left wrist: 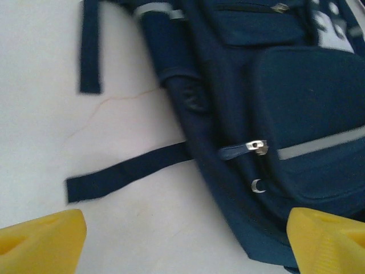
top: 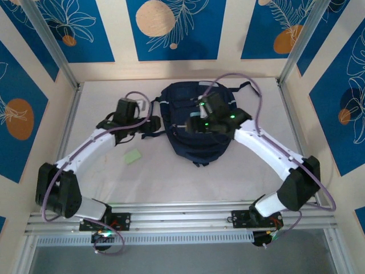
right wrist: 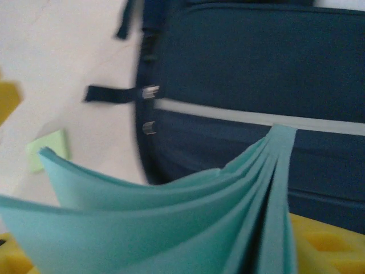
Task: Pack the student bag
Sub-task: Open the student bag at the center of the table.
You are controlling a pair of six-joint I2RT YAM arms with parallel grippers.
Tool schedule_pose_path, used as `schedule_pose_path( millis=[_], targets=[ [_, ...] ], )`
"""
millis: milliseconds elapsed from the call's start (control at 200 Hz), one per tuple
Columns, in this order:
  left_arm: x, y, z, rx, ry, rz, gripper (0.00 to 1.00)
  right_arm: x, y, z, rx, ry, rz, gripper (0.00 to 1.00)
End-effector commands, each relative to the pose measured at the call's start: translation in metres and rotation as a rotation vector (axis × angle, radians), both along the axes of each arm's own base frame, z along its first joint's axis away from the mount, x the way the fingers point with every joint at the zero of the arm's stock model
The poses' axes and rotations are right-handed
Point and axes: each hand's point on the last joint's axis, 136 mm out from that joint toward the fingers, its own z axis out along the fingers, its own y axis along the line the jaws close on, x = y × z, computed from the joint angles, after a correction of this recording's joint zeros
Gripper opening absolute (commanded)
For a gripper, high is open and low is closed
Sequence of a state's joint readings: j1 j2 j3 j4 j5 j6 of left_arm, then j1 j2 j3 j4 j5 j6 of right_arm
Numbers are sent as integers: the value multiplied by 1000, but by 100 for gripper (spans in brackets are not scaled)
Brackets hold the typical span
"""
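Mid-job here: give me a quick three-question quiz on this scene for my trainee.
1. True or false: the left gripper is open and holds nothing.
2. What does the right gripper hold? A) a teal booklet B) a black strap C) a pencil
3. Fill in: in the top view, the small green paper lies on the table to the ____ of the backpack.
Key: 1 true; 2 A; 3 left.
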State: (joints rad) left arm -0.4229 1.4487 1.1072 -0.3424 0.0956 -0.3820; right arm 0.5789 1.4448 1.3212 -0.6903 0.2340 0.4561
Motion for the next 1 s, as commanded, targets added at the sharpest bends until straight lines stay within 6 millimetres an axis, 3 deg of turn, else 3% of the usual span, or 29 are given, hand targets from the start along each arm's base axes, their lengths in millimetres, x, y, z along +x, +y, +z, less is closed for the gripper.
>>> schedule_pose_path(
  millis=[0,160,345,510,710,835,995],
  targets=[
    [-1,-33,-5,170,-33,-150,88,1,-43,-6,62,39,-104,66],
    [-3,-95,-12,289,-84,-372,88,3,-102,-19,155,71,-259,66],
    [-7,-152,-31,410,-99,-586,85,-10,-154,-43,153,104,-384,67],
    [-16,-185,-52,482,-88,-735,81,-22,-173,-49,217,115,-441,66],
    [-14,-195,-74,539,-68,-782,72,-27,-181,-50,222,102,-461,66],
    [-6,-194,-80,578,-75,-775,54,-27,-181,-49,220,99,-456,65],
    [-9,-199,-70,544,-63,-783,6,-27,-180,-46,224,93,-453,63]
  ],
)
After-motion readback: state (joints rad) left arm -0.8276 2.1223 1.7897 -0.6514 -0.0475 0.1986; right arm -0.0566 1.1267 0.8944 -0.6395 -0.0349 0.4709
